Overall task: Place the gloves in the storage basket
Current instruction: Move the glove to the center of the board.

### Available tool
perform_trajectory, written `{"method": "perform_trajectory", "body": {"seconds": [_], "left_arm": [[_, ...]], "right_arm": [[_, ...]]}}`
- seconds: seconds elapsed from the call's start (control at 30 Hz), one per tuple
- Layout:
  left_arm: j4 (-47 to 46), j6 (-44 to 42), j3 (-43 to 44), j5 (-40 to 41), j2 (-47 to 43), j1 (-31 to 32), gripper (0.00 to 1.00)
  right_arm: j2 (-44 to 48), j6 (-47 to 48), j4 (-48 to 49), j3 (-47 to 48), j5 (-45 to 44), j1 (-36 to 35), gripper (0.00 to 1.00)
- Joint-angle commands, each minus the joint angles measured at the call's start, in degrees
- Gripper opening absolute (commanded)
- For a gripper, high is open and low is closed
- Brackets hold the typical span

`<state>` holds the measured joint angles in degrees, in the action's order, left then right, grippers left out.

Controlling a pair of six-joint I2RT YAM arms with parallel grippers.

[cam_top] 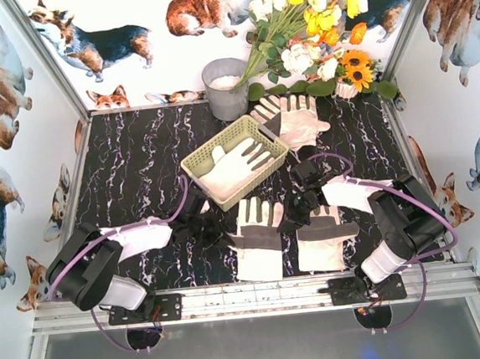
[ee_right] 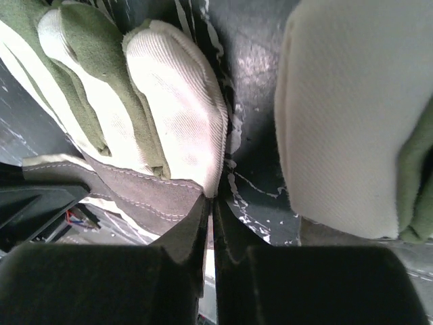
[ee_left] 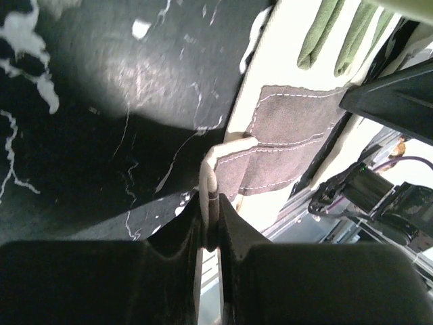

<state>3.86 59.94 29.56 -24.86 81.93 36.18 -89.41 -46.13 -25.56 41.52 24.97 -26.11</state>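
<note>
Now both arms reach inward, low over the dark marbled table (cam_top: 138, 171), toward a grey-palmed glove (cam_top: 258, 238) lying at the lower middle of the overhead view. The left gripper (ee_left: 211, 215) is clenched on that glove's cream left edge. The right gripper (ee_right: 210, 203) is pinched shut on its opposite edge, beside a finger. The storage basket (cam_top: 196, 161) sits just above, at frame centre, with a second glove (cam_top: 237, 167) inside. The lift likely needs both arms rising level and together, fabric kept taut, high enough to clear the basket's near rim.
</note>
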Motion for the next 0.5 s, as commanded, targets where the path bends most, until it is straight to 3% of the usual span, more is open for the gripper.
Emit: {"method": "perform_trajectory", "body": {"seconds": [0.0,0.13,0.2,0.3,0.47], "left_arm": [[2.27,-2.88,3.79,3.1,1.67,-0.22,0.03],[2.73,-2.76,4.62,4.91,1.68,-1.12,0.03],[2.99,-2.9,4.86,5.13,1.49,-1.31,0.08],[4.18,-3.14,5.13,5.32,0.33,-1.29,0.24],[10.84,-3.82,6.5,9.63,-6.48,-1.34,0.64]], "right_arm": [[-0.97,1.84,-0.13,3.15,-4.4,0.74,0.0],[-3.22,2.86,-0.04,5.25,-3.55,0.8,0.0],[-3.71,3.43,-0.53,6.07,-3.42,0.8,0.0],[-2.42,4.62,-2.11,6.79,-3.53,0.96,0.03],[5.61,7.1,-7.72,7.09,-3.41,2.51,0.33]]}}
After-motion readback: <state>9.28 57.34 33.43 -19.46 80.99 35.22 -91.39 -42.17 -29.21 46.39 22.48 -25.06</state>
